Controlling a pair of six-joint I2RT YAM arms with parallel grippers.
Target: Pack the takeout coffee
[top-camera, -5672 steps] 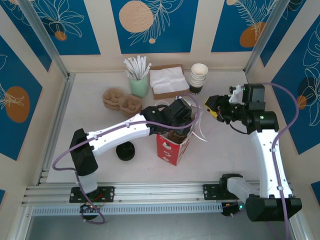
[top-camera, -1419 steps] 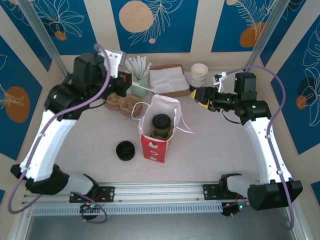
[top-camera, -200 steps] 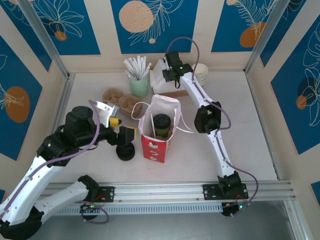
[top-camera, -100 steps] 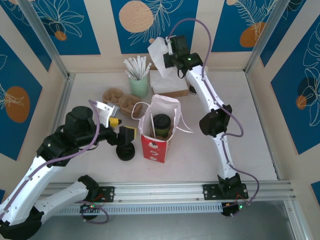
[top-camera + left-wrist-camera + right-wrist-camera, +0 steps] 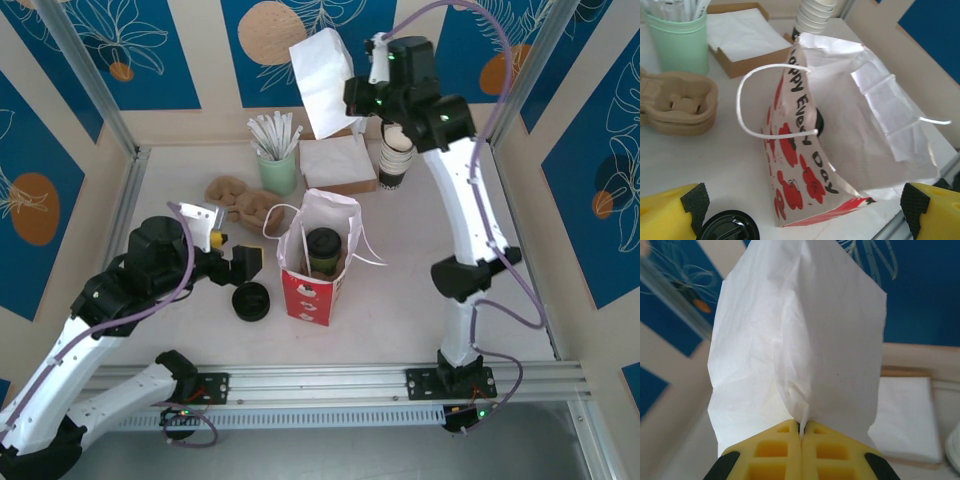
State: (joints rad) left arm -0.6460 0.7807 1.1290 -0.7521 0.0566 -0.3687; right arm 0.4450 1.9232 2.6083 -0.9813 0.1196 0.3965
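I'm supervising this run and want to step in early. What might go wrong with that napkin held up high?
1. The right gripper pinches the napkin by a small edge only; it may slip free or flap wide of the red bag.
2. The bag stands unheld, the left gripper open beside it; a nudge might tip it with the takeout coffee inside.
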